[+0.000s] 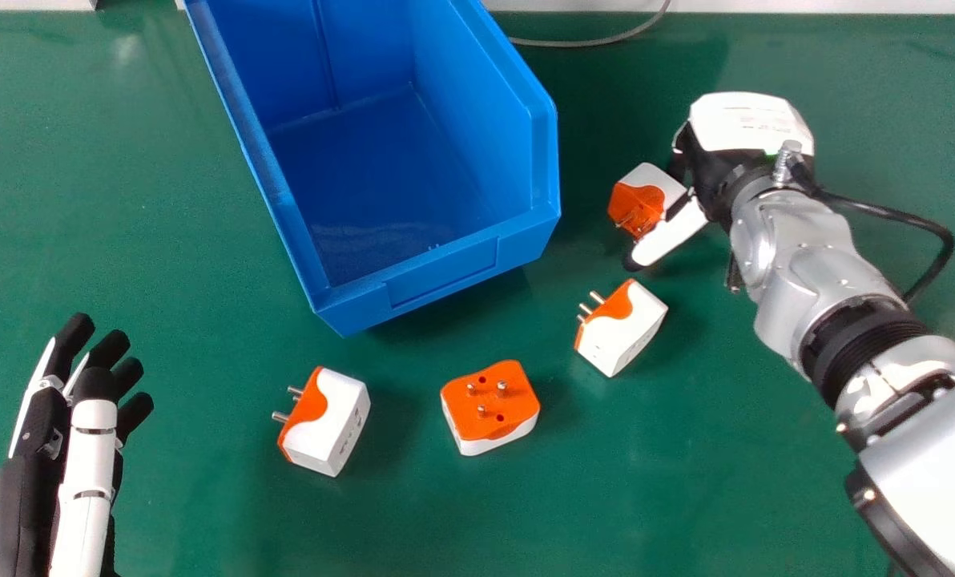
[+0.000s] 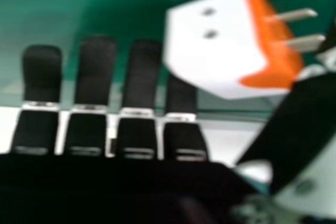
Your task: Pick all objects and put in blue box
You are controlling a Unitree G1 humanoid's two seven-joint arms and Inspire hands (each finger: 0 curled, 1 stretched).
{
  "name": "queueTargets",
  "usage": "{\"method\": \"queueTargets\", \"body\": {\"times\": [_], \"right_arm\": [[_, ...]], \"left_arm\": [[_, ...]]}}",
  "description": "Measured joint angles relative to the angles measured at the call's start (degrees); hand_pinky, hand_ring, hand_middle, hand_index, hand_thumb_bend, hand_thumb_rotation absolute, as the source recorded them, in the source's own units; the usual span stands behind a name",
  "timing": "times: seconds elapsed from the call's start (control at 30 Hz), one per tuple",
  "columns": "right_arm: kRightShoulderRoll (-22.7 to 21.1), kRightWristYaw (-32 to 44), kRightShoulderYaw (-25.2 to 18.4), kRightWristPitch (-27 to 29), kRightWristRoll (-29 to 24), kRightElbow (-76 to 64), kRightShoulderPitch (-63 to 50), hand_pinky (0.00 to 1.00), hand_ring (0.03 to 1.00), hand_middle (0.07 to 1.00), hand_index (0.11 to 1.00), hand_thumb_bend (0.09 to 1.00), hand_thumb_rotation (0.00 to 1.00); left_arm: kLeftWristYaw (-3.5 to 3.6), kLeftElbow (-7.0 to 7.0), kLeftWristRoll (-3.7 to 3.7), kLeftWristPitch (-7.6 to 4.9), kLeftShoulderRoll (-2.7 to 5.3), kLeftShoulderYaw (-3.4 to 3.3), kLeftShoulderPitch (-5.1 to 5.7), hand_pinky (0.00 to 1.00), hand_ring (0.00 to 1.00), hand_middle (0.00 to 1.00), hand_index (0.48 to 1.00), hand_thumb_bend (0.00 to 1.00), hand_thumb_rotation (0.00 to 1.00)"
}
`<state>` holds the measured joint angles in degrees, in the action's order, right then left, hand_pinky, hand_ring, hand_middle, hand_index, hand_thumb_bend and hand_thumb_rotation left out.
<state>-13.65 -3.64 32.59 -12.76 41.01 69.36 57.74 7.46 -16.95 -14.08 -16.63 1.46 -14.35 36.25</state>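
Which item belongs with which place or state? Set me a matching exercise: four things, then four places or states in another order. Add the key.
1. Blue plastic box
2. Black-and-white left robot hand
3. Black-and-white right robot hand
4. Middle one of the three nearest orange-and-white plug adapters

A. At the farthest adapter, to the right of the box
B. Orange side up, metal prongs pointing upward
C. Cut off by the head view's top edge
D. At the head view's lower left, fingers open, away from the adapters

Pairs: 1-C; 2-D; 3-A; 4-B
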Motion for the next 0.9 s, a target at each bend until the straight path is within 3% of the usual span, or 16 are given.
{"method": "queueTargets", "body": {"times": [0.17,0.37,0.57,0.73,0.9], "right_arm": [[0.2,0.0,0.3,-0.9,0.2,0.1,0.0,0.35,0.459,0.531,0.590,0.939,0.39],[0.5,0.3,2.3,-2.8,1.9,0.7,0.1,0.33,0.434,0.514,0.602,0.944,0.41],[0.5,0.4,3.2,-2.9,2.3,0.8,0.1,0.38,0.493,0.575,0.634,0.937,0.42],[1.1,0.7,4.6,-4.2,2.9,1.5,0.3,0.36,0.476,0.564,0.626,0.938,0.45],[1.5,0.3,4.2,-4.1,2.6,1.6,0.4,0.30,0.408,0.494,0.613,0.935,0.43]], "left_arm": [[0.04,-0.20,-0.05,-0.13,0.23,0.02,0.98,0.87,0.89,0.89,0.916,0.47,0.75],[0.73,-0.11,-0.30,-0.40,0.23,0.02,0.84,0.87,0.89,0.89,0.920,0.46,0.75],[0.81,-0.09,-0.02,-0.65,0.27,-0.03,0.85,0.87,0.89,0.89,0.919,0.46,0.75],[0.95,-0.10,-0.03,-1.00,0.28,-0.11,0.94,0.88,0.89,0.89,0.921,0.46,0.76],[1.01,-0.09,-0.06,-1.21,0.30,-0.11,1.07,0.88,0.89,0.89,0.920,0.46,0.76]]}}
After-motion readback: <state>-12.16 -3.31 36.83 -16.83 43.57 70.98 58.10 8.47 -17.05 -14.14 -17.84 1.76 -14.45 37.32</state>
